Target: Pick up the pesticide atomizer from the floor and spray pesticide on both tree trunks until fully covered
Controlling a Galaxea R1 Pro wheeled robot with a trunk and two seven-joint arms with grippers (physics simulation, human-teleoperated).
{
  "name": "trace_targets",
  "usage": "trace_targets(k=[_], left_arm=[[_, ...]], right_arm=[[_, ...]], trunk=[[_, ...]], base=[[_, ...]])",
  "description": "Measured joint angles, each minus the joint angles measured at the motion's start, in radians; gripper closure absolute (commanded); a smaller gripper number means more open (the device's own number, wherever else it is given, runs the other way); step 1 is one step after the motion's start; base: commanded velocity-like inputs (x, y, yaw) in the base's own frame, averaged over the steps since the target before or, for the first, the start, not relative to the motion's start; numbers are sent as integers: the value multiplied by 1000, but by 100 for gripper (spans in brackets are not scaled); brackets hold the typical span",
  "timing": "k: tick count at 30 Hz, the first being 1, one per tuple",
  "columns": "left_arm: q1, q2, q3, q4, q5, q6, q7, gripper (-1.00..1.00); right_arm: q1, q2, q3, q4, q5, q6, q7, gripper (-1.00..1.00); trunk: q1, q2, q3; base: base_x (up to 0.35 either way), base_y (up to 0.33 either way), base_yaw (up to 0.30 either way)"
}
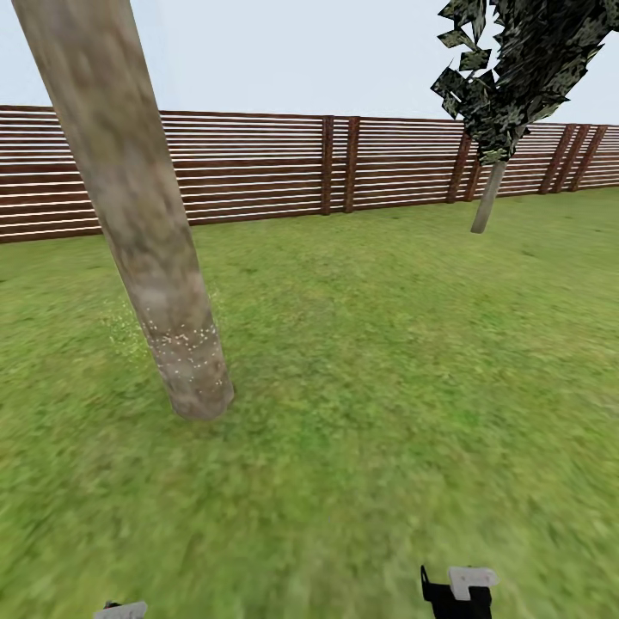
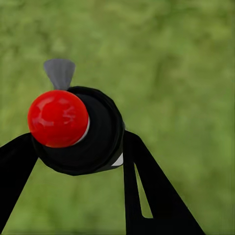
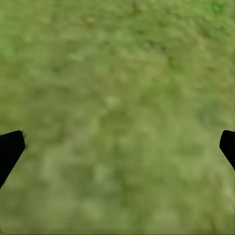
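Grey-brown bark, blotchy and smooth, makes up the thick tree trunk (image 1: 129, 215) leaning at the left of the head view, and a band of pale specks clings to it just above its foot, with a faint scatter over the grass (image 1: 361, 361) beside it. The left gripper (image 2: 81, 147) is closed on the pesticide atomizer (image 2: 83, 132): in the left wrist view its two dark fingers (image 2: 147, 191) press either side of the black body, red knob toward the camera and grey nozzle tip past it. That arm is the nearer one to this trunk, which stands ahead and slightly to the left; the trunk's long axis runs nearly upright, so most of its height is bare above the specks, and I judge the spray must be aimed higher and swept up. Farther right, the slatted brown fence (image 1: 344, 168) crosses the background, and a thin dark-leaved tree (image 1: 503, 94) stands before it. The right gripper (image 3: 117, 147) is spread wide and empty above grass.
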Motion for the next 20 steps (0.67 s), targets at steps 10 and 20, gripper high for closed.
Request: trace_targets(k=[10, 20], left_arm=[[2, 0, 0, 0, 2, 0, 0, 100], [2, 3, 0, -2, 24, 0, 0, 100]], right_arm=[[65, 18, -1, 0, 0, 23, 4, -100], [70, 19, -1, 0, -1, 23, 4, -100]], trunk=[[0, 0, 0], [0, 0, 0]], base=[[0, 0, 0], [0, 0, 0]])
